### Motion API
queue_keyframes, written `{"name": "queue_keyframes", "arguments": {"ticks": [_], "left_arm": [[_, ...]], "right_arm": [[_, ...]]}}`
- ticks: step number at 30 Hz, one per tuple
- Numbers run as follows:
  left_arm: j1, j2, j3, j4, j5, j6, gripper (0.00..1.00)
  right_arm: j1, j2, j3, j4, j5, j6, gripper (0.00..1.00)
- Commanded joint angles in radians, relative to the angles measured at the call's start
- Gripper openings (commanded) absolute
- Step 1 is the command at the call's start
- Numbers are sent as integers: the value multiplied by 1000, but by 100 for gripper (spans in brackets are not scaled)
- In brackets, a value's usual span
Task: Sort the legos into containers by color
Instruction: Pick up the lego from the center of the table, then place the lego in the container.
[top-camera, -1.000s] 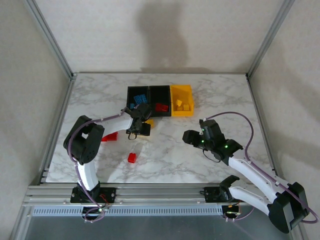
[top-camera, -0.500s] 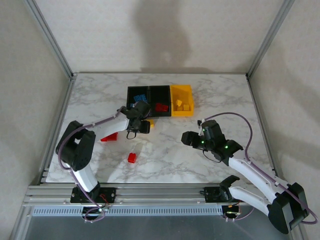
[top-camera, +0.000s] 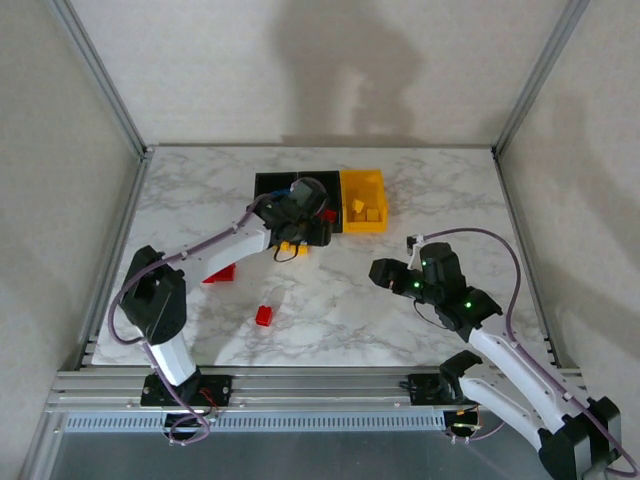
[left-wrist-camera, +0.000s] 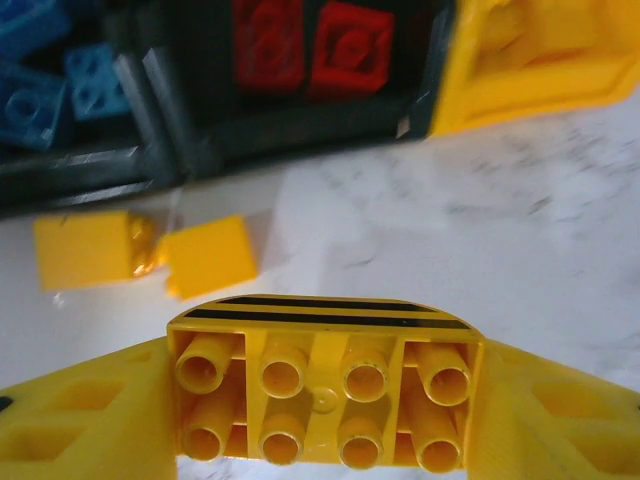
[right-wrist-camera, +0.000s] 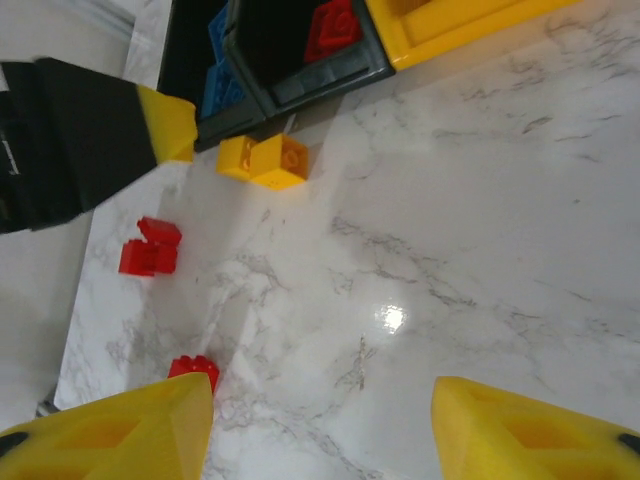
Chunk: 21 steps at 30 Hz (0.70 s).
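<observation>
My left gripper (left-wrist-camera: 325, 400) is shut on a yellow lego (left-wrist-camera: 325, 350) with black stripes, its hollow underside facing the camera. In the top view, the left gripper (top-camera: 305, 222) hovers at the front of the containers. The left black bin (left-wrist-camera: 90, 165) holds blue legos (left-wrist-camera: 40, 60), the middle black bin (left-wrist-camera: 300, 120) holds red legos (left-wrist-camera: 310, 45), and the yellow bin (top-camera: 363, 200) stands at the right. Two yellow legos (left-wrist-camera: 85, 250) lie on the table in front of the bins. My right gripper (top-camera: 384, 272) is open with nothing between its fingers (right-wrist-camera: 110, 435).
Loose red legos lie on the marble table: a pair (top-camera: 220, 273) at the left and a single one (top-camera: 264, 315) nearer the front. The right wrist view shows them too, the pair (right-wrist-camera: 150, 245) and the single one (right-wrist-camera: 195, 368), with the yellow legos (right-wrist-camera: 262, 158).
The left gripper has moved away from me and to the right, from the table in front of the bins up to their front edge. The right gripper rose slightly.
</observation>
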Motion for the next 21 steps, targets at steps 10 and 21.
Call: {"name": "queue_keyframes", "arguments": {"ticks": [10,21], "left_arm": [[-52,319,448,-89,-23,-31,57],[-52,639,891,-171,-18,-34,57]], "right_arm": [[-161,-106,-6,-113,5,25,60],[-178,-140,-20,-144,7,33,59]]}}
